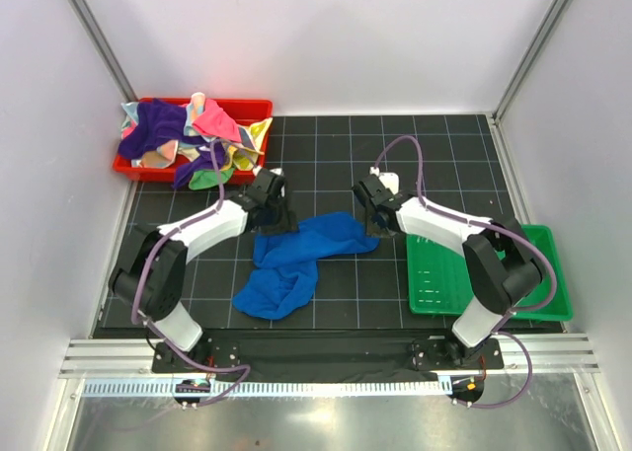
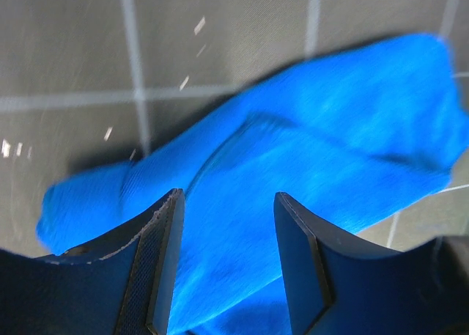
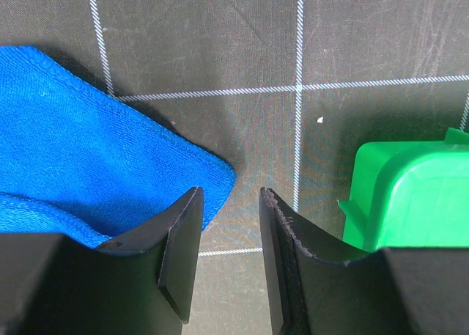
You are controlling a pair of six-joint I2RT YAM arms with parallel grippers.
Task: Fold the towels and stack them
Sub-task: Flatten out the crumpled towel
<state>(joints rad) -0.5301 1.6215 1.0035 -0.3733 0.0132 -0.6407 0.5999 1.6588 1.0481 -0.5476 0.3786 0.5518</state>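
Note:
A royal blue towel (image 1: 301,259) lies crumpled on the black gridded mat between the two arms. My left gripper (image 1: 276,215) hovers over its upper left end. In the left wrist view that gripper (image 2: 227,196) is open, with the blue towel (image 2: 330,115) spread below the gap and nothing gripped. My right gripper (image 1: 370,217) stands at the towel's upper right corner. In the right wrist view it (image 3: 231,192) is open over bare mat, and the towel's corner (image 3: 73,130) ends just beside its left finger. More towels (image 1: 173,125) of purple, pink and yellow are heaped in the red tray.
The red tray (image 1: 259,107) sits at the back left of the mat. A green tray (image 1: 538,273) stands at the right under the right arm, its corner (image 3: 410,196) close to the right gripper. White walls enclose the mat.

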